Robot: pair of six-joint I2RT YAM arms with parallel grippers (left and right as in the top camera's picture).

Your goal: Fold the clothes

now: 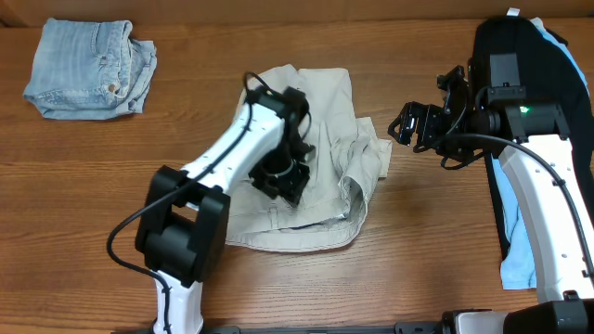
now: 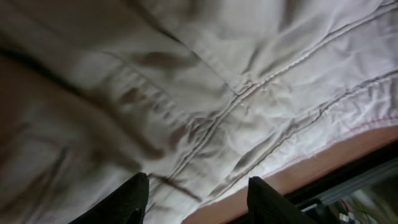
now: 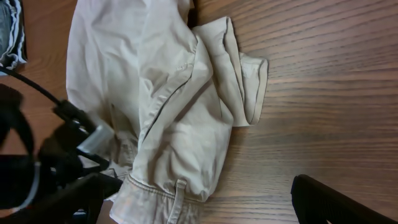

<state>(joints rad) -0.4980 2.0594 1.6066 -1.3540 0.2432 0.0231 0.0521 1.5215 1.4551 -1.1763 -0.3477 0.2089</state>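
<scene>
The beige khaki shorts (image 1: 325, 121) lie crumpled in the middle of the table, with a leg folded toward the right. My left gripper (image 1: 278, 178) is down over the shorts' lower middle. In the left wrist view its fingers (image 2: 202, 202) are apart over seamed fabric (image 2: 205, 93) near the hem, holding nothing. My right gripper (image 1: 408, 125) hovers open just right of the shorts' right edge. In the right wrist view its fingers (image 3: 205, 208) are spread wide above the waistband and belt loop of the shorts (image 3: 168, 124).
Folded faded denim shorts (image 1: 88, 67) sit at the back left. A black garment (image 1: 520, 46) and a light-blue one (image 1: 515, 241) lie along the right side under the right arm. Bare wood table (image 1: 445, 241) shows in front and to the right.
</scene>
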